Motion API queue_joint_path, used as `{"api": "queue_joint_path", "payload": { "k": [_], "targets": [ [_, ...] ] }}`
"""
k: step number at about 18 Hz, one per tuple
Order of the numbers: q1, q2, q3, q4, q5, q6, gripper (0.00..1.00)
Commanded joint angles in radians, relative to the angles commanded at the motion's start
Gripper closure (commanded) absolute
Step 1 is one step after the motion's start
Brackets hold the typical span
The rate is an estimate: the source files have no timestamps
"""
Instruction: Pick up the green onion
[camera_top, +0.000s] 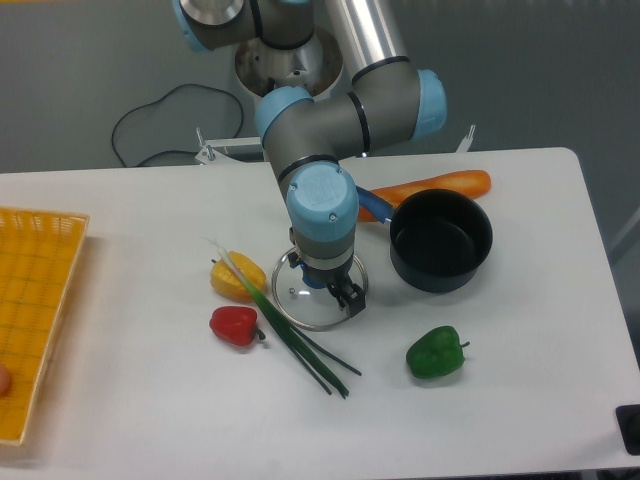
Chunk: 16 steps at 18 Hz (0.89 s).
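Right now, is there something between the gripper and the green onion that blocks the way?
Nothing visible blocks it. The gripper hangs over the glass pot lid, and the green onion lies just beside the lid's edge, uncovered from above, across the yellow pepper and past the red pepper.

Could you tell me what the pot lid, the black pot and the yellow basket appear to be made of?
The pot lid looks like clear glass with a metal rim: the table shows through it. The black pot appears to be matte dark-coated metal with no shine. The yellow basket looks like moulded plastic, judging by its regular lattice.
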Motion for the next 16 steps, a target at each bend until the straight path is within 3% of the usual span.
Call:
{"api": "queue_joint_path", "payload": {
  "k": [16],
  "targets": [
    [-0.008, -0.005, -0.029, 0.008, 0.011, -0.025, 0.00]
  ]
}}
